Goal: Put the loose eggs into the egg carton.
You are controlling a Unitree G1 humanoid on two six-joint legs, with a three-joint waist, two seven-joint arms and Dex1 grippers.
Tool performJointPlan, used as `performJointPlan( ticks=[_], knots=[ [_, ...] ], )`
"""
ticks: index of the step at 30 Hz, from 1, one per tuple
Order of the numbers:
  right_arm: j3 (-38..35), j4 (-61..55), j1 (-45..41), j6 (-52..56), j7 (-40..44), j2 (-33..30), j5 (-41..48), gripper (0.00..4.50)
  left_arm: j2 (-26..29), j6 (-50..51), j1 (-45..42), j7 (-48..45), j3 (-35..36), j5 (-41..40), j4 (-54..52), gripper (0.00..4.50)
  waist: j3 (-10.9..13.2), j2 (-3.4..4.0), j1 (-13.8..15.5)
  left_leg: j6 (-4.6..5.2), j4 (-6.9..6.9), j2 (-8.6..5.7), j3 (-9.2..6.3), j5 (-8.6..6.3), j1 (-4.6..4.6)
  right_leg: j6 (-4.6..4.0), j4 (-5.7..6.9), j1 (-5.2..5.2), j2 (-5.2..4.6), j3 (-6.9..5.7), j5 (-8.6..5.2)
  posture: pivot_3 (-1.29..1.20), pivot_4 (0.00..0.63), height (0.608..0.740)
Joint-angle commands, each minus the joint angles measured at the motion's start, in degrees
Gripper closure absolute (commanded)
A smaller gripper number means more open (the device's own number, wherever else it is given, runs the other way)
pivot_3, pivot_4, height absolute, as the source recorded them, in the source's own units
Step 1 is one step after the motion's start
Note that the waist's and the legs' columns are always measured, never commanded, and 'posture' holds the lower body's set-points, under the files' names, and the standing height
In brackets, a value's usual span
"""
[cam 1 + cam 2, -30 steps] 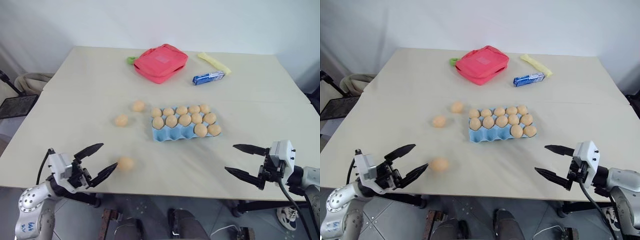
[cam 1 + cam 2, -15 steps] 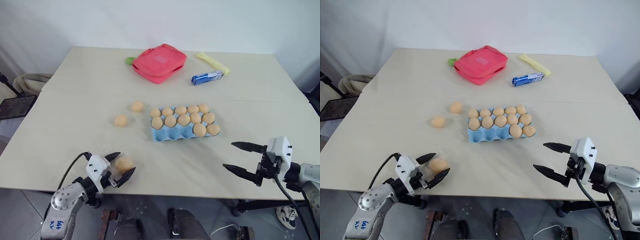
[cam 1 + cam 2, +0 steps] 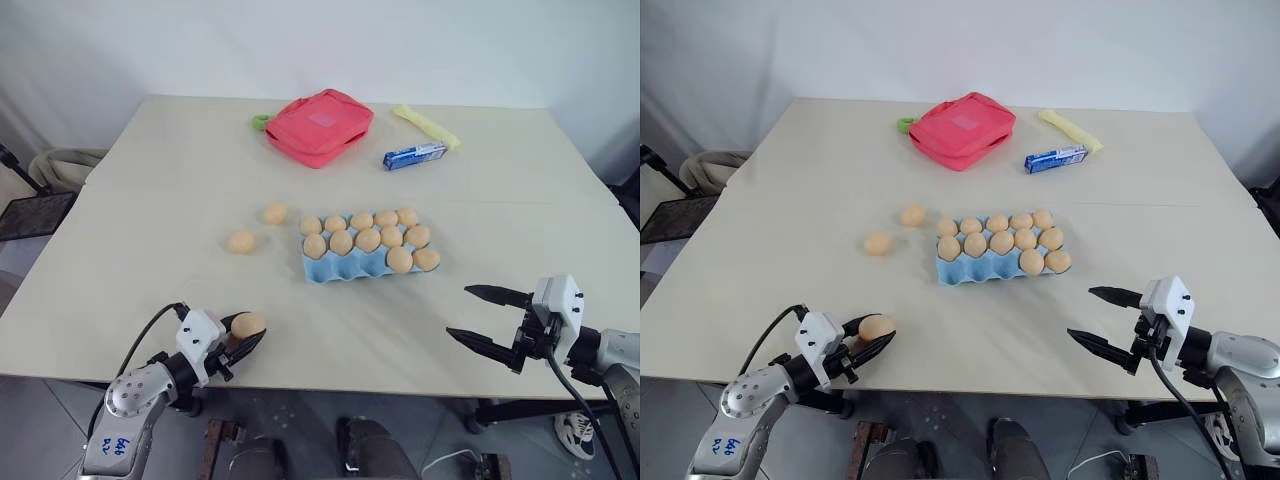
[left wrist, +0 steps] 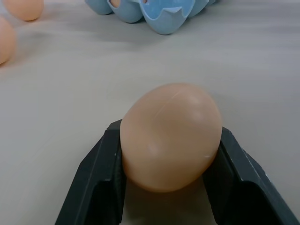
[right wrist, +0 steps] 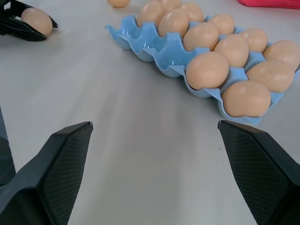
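One loose egg [image 3: 248,324] lies near the table's front left edge, and my left gripper [image 3: 245,336] is shut on it; the left wrist view shows the egg [image 4: 171,136] pinched between both black fingers [image 4: 101,178]. Two more loose eggs [image 3: 275,213] [image 3: 241,241] rest on the table to the left of the egg carton [image 3: 340,268]. The light-blue carton holds several eggs in its back rows, while its front cups are bare except for two eggs at the right end. Over the front right edge my right gripper [image 3: 459,312] stands open, holding nothing.
A red pouch [image 3: 320,125] with a green tab [image 3: 261,121] lies at the back centre. A blue wrapped bar [image 3: 416,155] and a yellow strip [image 3: 428,125] lie to its right. The table's front edge runs just under both grippers.
My left gripper came down around the front egg, then closed on it. The right gripper has stayed where it was, open.
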Motion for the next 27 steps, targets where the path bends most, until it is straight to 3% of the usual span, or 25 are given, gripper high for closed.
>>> performJointPlan(
  ticks=[1,10,15,27],
  knots=[
    [-1.3,-1.6,0.4,-1.0,-0.3,-0.5,0.2,0.0,-0.3,-2.5,-2.5,-2.2,0.3,-2.1,3.2,2.58,0.0,0.01,0.1,0.0,0.01,0.0,0.0,0.0,0.0,0.0,0.0,0.0,0.0,0.0,0.0,0.0,0.15,0.74],
    [-1.4,-1.5,0.8,-1.9,-1.2,0.2,-0.3,0.0,0.9,1.3,-15.3,-10.3,-1.0,-8.2,6.6,2.58,0.0,0.0,0.9,0.02,0.06,-0.03,0.01,0.03,-0.04,0.12,0.0,0.01,-0.01,-0.01,0.09,0.0,0.15,0.74],
    [-1.4,-1.9,1.5,-2.6,-2.2,0.6,-0.3,0.0,0.2,2.2,-25.2,-14.7,-4.6,-7.8,11.0,2.58,0.0,0.01,1.4,0.1,0.06,-0.03,0.01,0.09,-0.07,0.34,0.02,-0.01,0.06,-0.04,0.22,0.0,0.15,0.74],
    [-2.9,-5.1,6.1,-3.8,-6.3,2.7,-0.6,0.0,-16.4,-0.5,-42.8,-9.7,-15.6,0.1,25.8,2.58,0.0,0.0,1.4,0.12,0.18,-0.07,-0.03,0.05,-0.11,0.55,0.0,0.04,0.12,0.03,0.31,0.0,0.15,0.74]
  ],
)
